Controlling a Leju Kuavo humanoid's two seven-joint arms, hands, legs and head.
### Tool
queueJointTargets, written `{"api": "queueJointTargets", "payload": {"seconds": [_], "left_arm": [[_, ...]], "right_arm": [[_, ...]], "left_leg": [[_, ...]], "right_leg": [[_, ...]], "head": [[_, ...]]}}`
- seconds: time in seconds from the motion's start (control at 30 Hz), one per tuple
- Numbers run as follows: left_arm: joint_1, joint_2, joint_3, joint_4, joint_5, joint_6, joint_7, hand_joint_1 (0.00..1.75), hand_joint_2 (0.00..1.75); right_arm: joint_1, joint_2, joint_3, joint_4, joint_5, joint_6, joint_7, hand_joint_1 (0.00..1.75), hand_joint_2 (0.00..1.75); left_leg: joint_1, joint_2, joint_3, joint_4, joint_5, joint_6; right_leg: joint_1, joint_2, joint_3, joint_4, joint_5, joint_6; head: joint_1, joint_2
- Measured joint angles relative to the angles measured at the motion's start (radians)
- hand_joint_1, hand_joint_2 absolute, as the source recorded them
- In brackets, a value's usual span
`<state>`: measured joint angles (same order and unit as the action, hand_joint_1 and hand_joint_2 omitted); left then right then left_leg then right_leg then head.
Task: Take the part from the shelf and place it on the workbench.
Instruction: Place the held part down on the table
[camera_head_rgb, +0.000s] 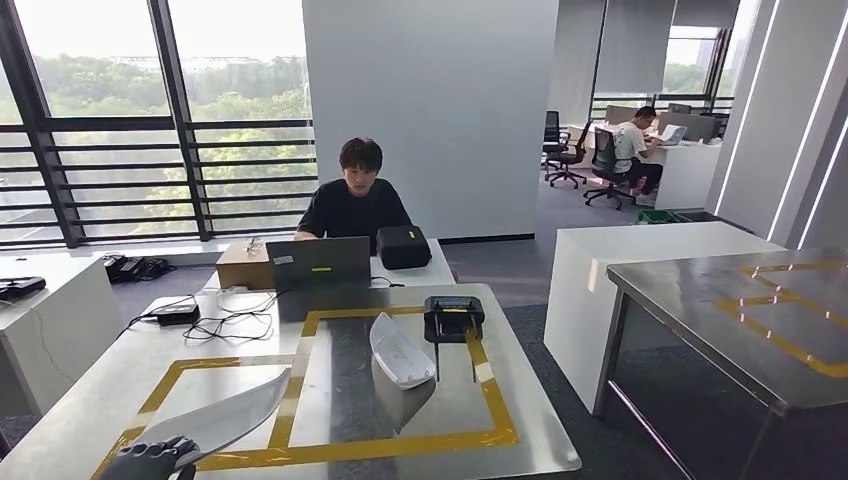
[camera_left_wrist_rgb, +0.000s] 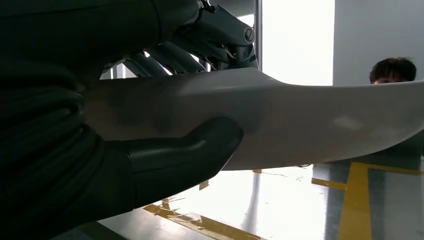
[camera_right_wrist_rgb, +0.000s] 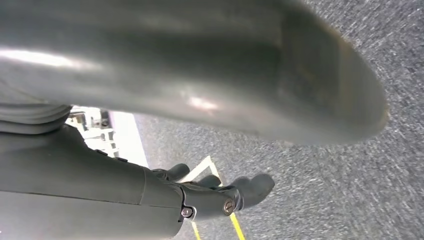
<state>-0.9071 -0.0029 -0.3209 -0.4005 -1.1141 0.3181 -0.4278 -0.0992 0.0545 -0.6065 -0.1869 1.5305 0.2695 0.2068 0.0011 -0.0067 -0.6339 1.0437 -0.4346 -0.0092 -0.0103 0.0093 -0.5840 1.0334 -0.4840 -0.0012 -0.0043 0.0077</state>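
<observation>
Left hand grips the white part between thumb and fingers, holding it just above the surface near its front-left corner, inside the yellow tape, presumably for set-down.

We see the left robot hand cut off by the head view's bottom edge. The part it holds runs past the wrist frame and hides the person's face. Right robot hand fingers extended over the floor, grip unclear.
</observation>
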Motion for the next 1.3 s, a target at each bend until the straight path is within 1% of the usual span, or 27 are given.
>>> {"api": "queueJointTargets", "payload": {"seconds": [0.07,0.13,0.17,0.23,0.27,0.3,0.33,0.4,0.43,0.47,0.57,0.63,0.67,0.73,0.77,0.8,0.83,0.87,0.9,0.93,0.97,1.0,1.1,1.17,1.2,1.27,1.3], "left_arm": [[-0.001,-0.002,-0.003,-0.001,-0.002,0.0,0.001,1.75,1.75],[-0.006,-0.006,-0.005,-0.004,-0.005,-0.003,0.003,1.75,1.75],[-0.01,-0.01,-0.007,-0.005,-0.006,-0.005,0.004,1.75,1.75],[-0.016,-0.017,-0.011,-0.005,-0.011,-0.015,0.003,1.75,1.75],[-0.017,-0.02,-0.013,-0.005,-0.012,-0.021,0.001,1.75,1.75],[-0.017,-0.022,-0.014,-0.005,-0.011,-0.026,-0.002,1.75,1.75],[-0.017,-0.025,-0.014,-0.005,-0.009,-0.03,-0.005,1.75,1.75],[-0.018,-0.029,-0.014,-0.005,0.0,-0.033,-0.01,1.75,1.75],[-0.018,-0.03,-0.014,-0.006,0.005,-0.033,-0.009,1.75,1.75],[-0.019,-0.03,-0.014,-0.006,0.01,-0.032,-0.006,1.75,1.75],[-0.02,-0.029,-0.014,-0.002,0.026,-0.032,0.013,1.75,1.75],[-0.022,-0.024,-0.014,0.0,0.034,-0.032,0.027,1.75,1.75],[-0.024,-0.02,-0.014,0.002,0.038,-0.032,0.036,1.75,1.75],[-0.027,-0.014,-0.013,0.009,0.045,-0.033,0.053,1.75,1.75],[-0.027,-0.009,-0.013,0.014,0.049,-0.035,0.061,1.75,1.75],[-0.026,-0.004,-0.012,0.019,0.053,-0.037,0.069,1.75,1.75],[-0.026,0.002,-0.011,0.024,0.056,-0.038,0.077,1.75,1.75],[-0.027,0.008,-0.009,0.028,0.06,-0.039,0.084,1.75,1.75],[-0.03,0.014,-0.007,0.032,0.064,-0.039,0.091,1.75,1.75],[-0.035,0.019,-0.003,0.035,0.068,-0.04,0.097,1.75,1.75],[-0.04,0.023,0.001,0.039,0.071,-0.041,0.104,1.75,1.75],[-0.044,0.027,0.005,0.042,0.074,-0.042,0.114,1.75,1.75],[-0.049,0.035,0.014,0.051,0.076,-0.045,0.146,1.75,1.75],[-0.051,0.041,0.018,0.053,0.076,-0.045,0.156,1.75,1.75],[-0.053,0.043,0.02,0.054,0.076,-0.045,0.158,1.75,1.75],[-0.053,0.044,0.021,0.059,0.076,-0.045,0.171,1.75,1.75],[-0.052,0.045,0.022,0.062,0.075,-0.045,0.183,1.75,1.75]], "right_arm": [[0.0,0.0,0.0,0.0,0.0,0.0,0.001,0.0,0.0],[-0.001,0.0,0.0,0.0,-0.001,0.002,0.004,0.0,0.0],[-0.003,0.0,0.0,0.0,-0.001,0.002,0.006,0.0,0.0],[-0.005,0.0,0.0,0.0,-0.002,0.002,0.01,0.0,0.0],[-0.004,0.0,0.0,0.0,-0.002,0.002,0.012,0.0,0.0],[-0.002,0.0,0.0,0.0,-0.002,0.001,0.013,0.0,0.0],[0.0,0.0,0.0,0.0,-0.002,-0.001,0.013,0.0,0.0],[0.002,0.0,0.0,0.0,-0.002,-0.006,0.011,0.0,0.0],[0.003,0.0,0.0,0.0,-0.002,-0.009,0.008,0.0,0.0],[0.005,-0.001,0.0,0.0,-0.002,-0.011,0.005,0.0,0.0],[0.012,0.0,0.0,0.0,-0.002,-0.013,0.001,0.0,0.0],[0.014,0.0,0.0,0.0,-0.002,-0.014,0.0,0.0,0.0],[0.014,0.0,0.0,0.0,-0.002,-0.015,-0.001,0.0,0.0],[0.015,-0.001,0.0,0.0,-0.002,-0.016,-0.001,0.0,0.0],[0.017,-0.001,0.0,0.0,-0.002,-0.017,-0.001,0.0,0.0],[0.019,-0.001,0.0,0.0,-0.003,-0.018,-0.002,0.0,0.0],[0.023,-0.001,0.0,0.0,-0.003,-0.019,-0.002,0.0,0.0],[0.027,-0.001,0.0,0.0,-0.003,-0.019,-0.002,0.0,0.0],[0.03,-0.001,0.0,0.0,-0.003,-0.02,-0.002,0.0,0.0],[0.031,0.0,0.0,0.0,-0.003,-0.021,-0.002,0.0,0.0],[0.031,0.0,0.0,0.0,-0.003,-0.021,-0.002,0.0,0.0],[0.03,0.0,0.0,0.0,-0.003,-0.022,-0.002,0.0,0.0],[0.031,0.0,0.0,0.0,-0.003,-0.026,-0.002,0.0,0.0],[0.031,0.0,0.0,0.0,-0.003,-0.028,-0.002,0.0,0.0],[0.031,0.0,0.0,0.0,-0.003,-0.029,-0.002,0.0,0.0],[0.031,0.0,0.0,0.0,-0.003,-0.029,-0.001,0.0,0.0],[0.031,0.0,0.0,0.0,-0.003,-0.029,-0.001,0.0,0.0]], "left_leg": [[0.001,-0.001,0.004,-0.008,-0.003,0.009],[0.006,-0.002,0.01,-0.014,-0.004,0.021],[0.008,-0.002,0.013,-0.016,-0.005,0.025],[0.008,-0.002,0.015,-0.015,-0.01,0.031],[0.008,-0.002,0.017,-0.015,-0.012,0.032],[0.009,-0.002,0.021,-0.014,-0.016,0.031],[0.009,-0.002,0.026,-0.014,-0.02,0.03],[0.01,-0.002,0.039,-0.012,-0.031,0.023],[0.009,-0.002,0.043,-0.011,-0.036,0.018],[0.007,-0.002,0.046,-0.011,-0.04,0.012],[0.005,-0.002,0.051,-0.018,-0.044,-0.007],[0.007,-0.001,0.047,0.002,-0.061,-0.017],[0.007,0.0,0.029,0.039,-0.08,-0.021],[0.008,0.001,-0.042,0.173,-0.133,-0.025],[0.008,0.001,-0.08,0.237,-0.15,-0.025],[0.008,0.001,-0.107,0.274,-0.15,-0.024],[0.008,0.0,-0.114,0.272,-0.13,-0.022],[0.007,0.001,-0.102,0.231,-0.093,-0.018],[0.006,0.001,-0.076,0.162,-0.047,-0.012],[0.003,0.001,-0.045,0.093,-0.013,-0.006],[0.001,0.001,-0.019,0.037,0.005,0.0],[-0.002,0.001,-0.003,0.004,0.009,0.004],[-0.001,-0.002,0.007,-0.015,-0.001,0.014],[0.005,-0.002,0.017,-0.023,-0.003,0.025],[0.007,-0.001,0.022,-0.025,-0.006,0.029],[0.007,-0.002,0.029,-0.024,-0.013,0.033],[0.007,-0.003,0.033,-0.024,-0.018,0.033]], "right_leg": [[-0.001,-0.001,0.0,-0.002,-0.003,0.011],[-0.002,-0.003,-0.014,0.032,-0.022,0.023],[-0.003,-0.004,-0.037,0.079,-0.044,0.028],[-0.004,-0.005,-0.112,0.215,-0.098,0.035],[-0.005,-0.005,-0.147,0.27,-0.111,0.038],[-0.006,-0.005,-0.166,0.289,-0.102,0.039],[-0.007,-0.005,-0.163,0.265,-0.071,0.039],[-0.009,-0.006,-0.107,0.126,0.015,0.038],[-0.008,-0.007,-0.076,0.059,0.039,0.035],[-0.006,-0.007,-0.055,0.017,0.05,0.03],[-0.001,-0.006,-0.042,-0.004,0.041,0.009],[-0.003,-0.006,-0.033,-0.009,0.038,-0.006],[-0.005,-0.007,-0.028,-0.011,0.036,-0.013],[-0.004,-0.007,-0.021,-0.012,0.03,-0.023],[-0.003,-0.006,-0.018,-0.012,0.027,-0.025],[-0.003,-0.006,-0.015,-0.011,0.024,-0.027],[-0.002,-0.004,-0.01,-0.01,0.02,-0.027],[-0.001,-0.003,-0.004,-0.01,0.015,-0.026],[0.0,-0.003,0.003,-0.009,0.01,-0.024],[0.003,-0.002,0.009,-0.007,0.003,-0.021],[0.005,-0.002,0.011,-0.005,-0.002,-0.017],[0.006,-0.002,0.012,-0.004,-0.006,-0.012],[0.005,-0.003,0.013,-0.005,-0.013,0.004],[0.004,-0.004,-0.007,0.04,-0.038,0.015],[0.002,-0.005,-0.034,0.094,-0.061,0.02],[-0.001,-0.005,-0.114,0.229,-0.105,0.028],[-0.002,-0.005,-0.146,0.271,-0.107,0.031]], "head": [[0.002,0.0],[0.004,0.001],[0.005,0.001],[0.008,0.001],[0.009,0.001],[0.009,0.001],[0.01,0.001],[0.011,0.001],[0.011,0.001],[0.01,0.001],[0.008,0.001],[0.006,0.001],[0.004,0.001],[0.002,0.001],[0.001,0.001],[0.001,0.001],[0.0,0.001],[0.0,0.001],[-0.001,0.001],[-0.001,0.001],[-0.001,0.001],[0.0,0.001],[0.003,0.001],[0.004,0.001],[0.005,0.001],[0.008,0.001],[0.009,0.001]]}}
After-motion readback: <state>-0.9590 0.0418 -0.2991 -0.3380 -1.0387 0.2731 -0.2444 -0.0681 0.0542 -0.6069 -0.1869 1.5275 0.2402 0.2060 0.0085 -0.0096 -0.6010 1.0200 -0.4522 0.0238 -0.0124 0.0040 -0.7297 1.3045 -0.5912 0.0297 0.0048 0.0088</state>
